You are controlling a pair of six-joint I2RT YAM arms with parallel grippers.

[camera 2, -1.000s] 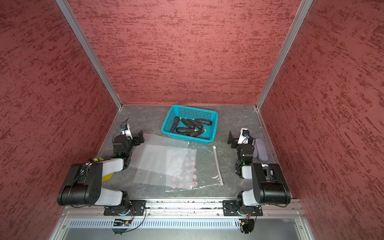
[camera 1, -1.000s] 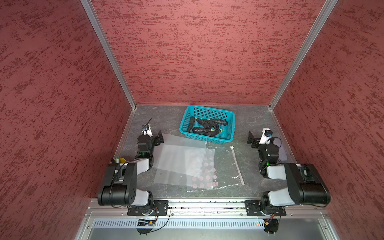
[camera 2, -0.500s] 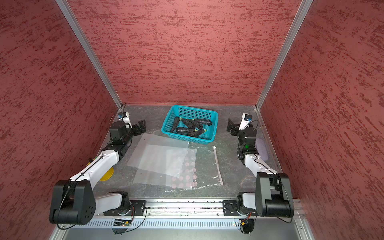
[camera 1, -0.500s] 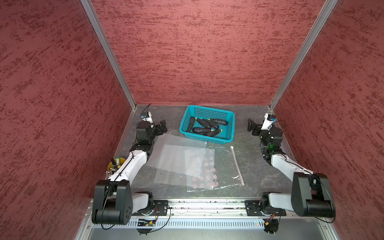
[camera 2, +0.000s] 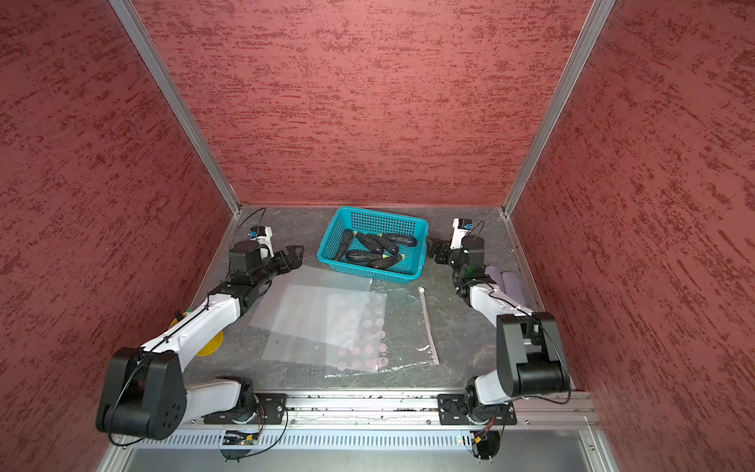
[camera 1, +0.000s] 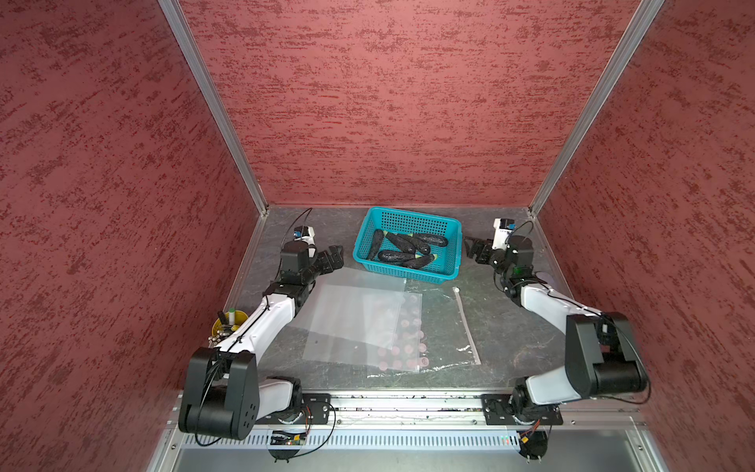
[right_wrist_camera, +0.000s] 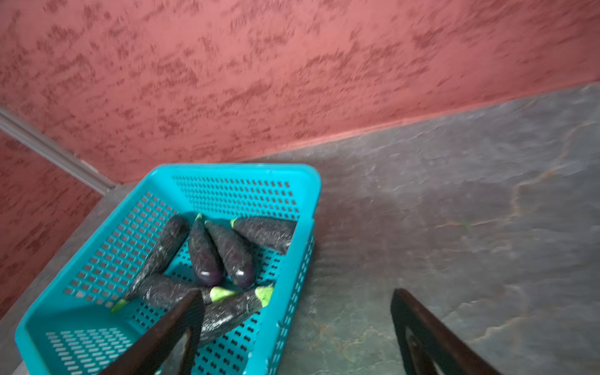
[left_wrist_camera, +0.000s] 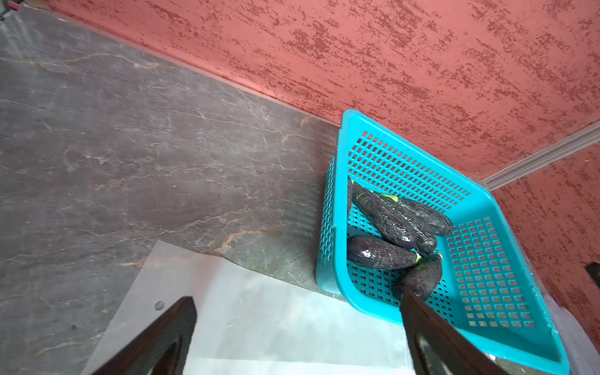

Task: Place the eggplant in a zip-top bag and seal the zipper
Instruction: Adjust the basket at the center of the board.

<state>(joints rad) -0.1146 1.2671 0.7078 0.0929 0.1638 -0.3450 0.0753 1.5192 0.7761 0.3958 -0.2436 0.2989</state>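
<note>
In both top views, dark purple eggplants (camera 1: 398, 256) lay in the teal perforated plastic basket (camera 1: 408, 270) at the counter's (camera 1: 510, 335) far edge, the clear plastic zip-top bag (camera 1: 355, 323) flat mid-counter. Left wrist: my left gripper (left_wrist_camera: 297, 297) gaped empty. Right wrist: my right gripper (right_wrist_camera: 296, 293) gaped empty.

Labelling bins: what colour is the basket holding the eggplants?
Turquoise basket, clearest in the left wrist view.

Eggplants (camera 1: 395, 256) in basket (camera 1: 369, 222) behind bags (camera 1: 355, 316)

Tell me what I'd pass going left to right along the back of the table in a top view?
left gripper → teal basket holding eggplants → right gripper
</note>
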